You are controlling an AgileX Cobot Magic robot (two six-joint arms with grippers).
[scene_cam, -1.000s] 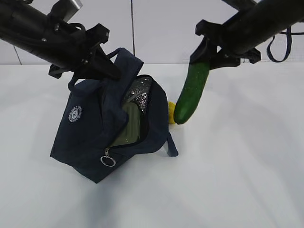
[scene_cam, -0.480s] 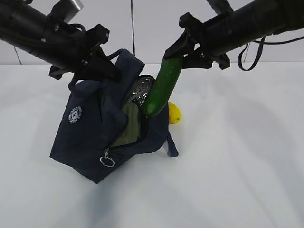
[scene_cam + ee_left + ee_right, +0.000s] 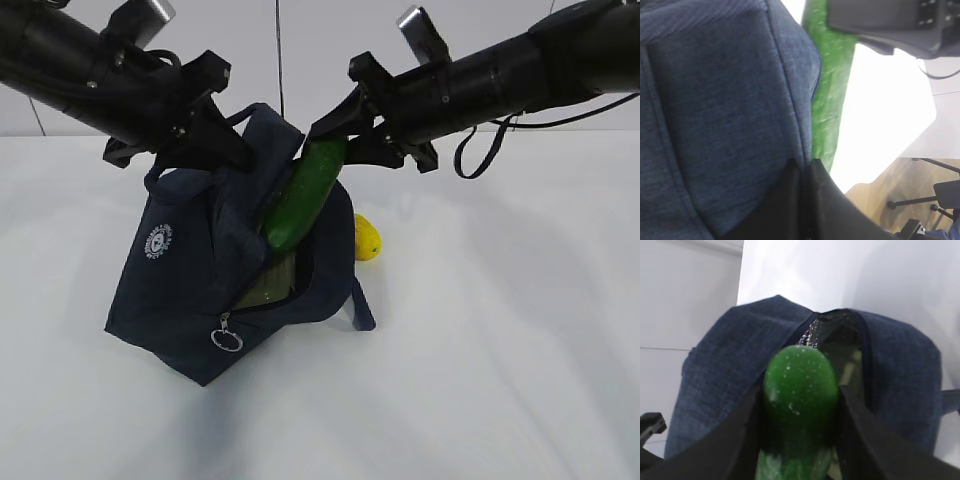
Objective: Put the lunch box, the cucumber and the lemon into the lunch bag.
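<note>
Leftward came right gripper (image 3: 335, 137) clamping cucumber (image 3: 300, 195) over lunch bag (image 3: 190, 290); left gripper (image 3: 215, 140) pinches its fabric

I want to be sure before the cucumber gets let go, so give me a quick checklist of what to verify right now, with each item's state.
1. Right gripper has a firm hold on the cucumber: ok, fingers clamp both sides in the right wrist view.
2. Lunch bag mouth held open: ok, left gripper pinches the top fabric and the silver lining shows.
3. Cucumber's lower tip over the opening: ok, it overlaps the mouth in the exterior view.
4. Lunch box already inside: ok, its pale green shows through the gap.
5. Room beside the lunch box for the cucumber: cannot tell.
6. Lemon packed: not ok, it lies on the table behind the bag.
</note>
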